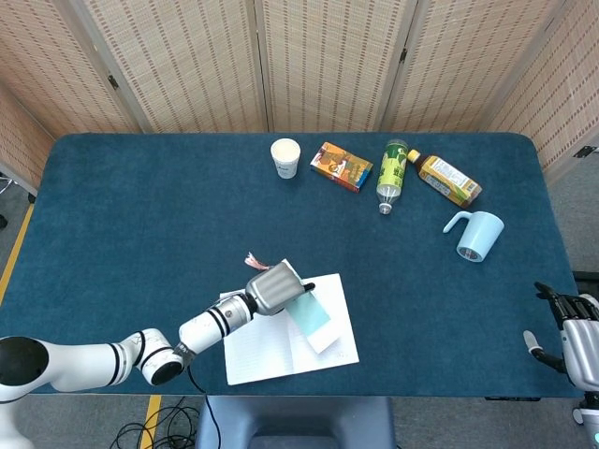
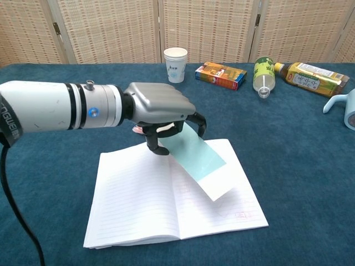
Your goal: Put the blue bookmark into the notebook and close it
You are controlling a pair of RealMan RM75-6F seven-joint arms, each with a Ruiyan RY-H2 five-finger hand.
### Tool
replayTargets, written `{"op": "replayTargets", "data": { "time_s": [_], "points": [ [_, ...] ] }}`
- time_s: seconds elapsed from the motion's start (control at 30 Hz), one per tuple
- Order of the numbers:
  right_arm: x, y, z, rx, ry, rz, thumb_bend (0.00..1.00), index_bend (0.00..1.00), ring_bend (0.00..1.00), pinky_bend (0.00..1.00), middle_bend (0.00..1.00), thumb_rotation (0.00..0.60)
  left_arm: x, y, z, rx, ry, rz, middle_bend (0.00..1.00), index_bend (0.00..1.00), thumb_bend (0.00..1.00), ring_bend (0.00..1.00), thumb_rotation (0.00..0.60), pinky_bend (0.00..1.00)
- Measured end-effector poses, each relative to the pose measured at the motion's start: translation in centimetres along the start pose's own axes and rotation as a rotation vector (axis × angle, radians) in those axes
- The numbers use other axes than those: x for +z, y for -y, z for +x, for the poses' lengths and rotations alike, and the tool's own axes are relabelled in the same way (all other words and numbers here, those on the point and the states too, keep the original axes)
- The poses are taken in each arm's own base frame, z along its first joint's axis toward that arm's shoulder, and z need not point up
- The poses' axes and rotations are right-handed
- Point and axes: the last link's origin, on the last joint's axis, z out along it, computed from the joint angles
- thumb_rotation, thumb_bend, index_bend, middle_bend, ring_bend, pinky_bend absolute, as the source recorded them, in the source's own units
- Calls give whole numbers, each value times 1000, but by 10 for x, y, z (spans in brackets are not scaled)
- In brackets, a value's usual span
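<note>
The open white notebook (image 1: 271,344) (image 2: 133,194) lies flat near the table's front edge. My left hand (image 1: 276,286) (image 2: 161,111) hovers over its middle and grips the blue bookmark (image 1: 314,318) (image 2: 197,160) by one end. The bookmark slants down over the right-hand page, its white tip close to the paper; a pink tassel (image 1: 255,259) sticks out behind the hand. My right hand (image 1: 571,341) rests off the table's right front corner with its fingers apart and nothing in it. It shows only in the head view.
Along the far side stand a white paper cup (image 1: 285,157) (image 2: 175,64), an orange snack box (image 1: 341,166) (image 2: 221,75), a lying green bottle (image 1: 392,174) (image 2: 264,74) and a lying yellow bottle (image 1: 448,180) (image 2: 308,78). A light blue mug (image 1: 475,236) (image 2: 348,108) lies at the right.
</note>
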Motion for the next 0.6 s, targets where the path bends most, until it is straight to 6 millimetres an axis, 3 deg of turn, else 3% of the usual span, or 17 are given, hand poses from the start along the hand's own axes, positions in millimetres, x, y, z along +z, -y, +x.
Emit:
{"op": "replayTargets", "data": {
  "time_s": [0.6],
  "points": [
    [-7,-4,-1,7,-7,-23,254,169,265,232,286,600,1,-24,-13,161,37,-101,774,328,311,767,600,897]
  ]
}}
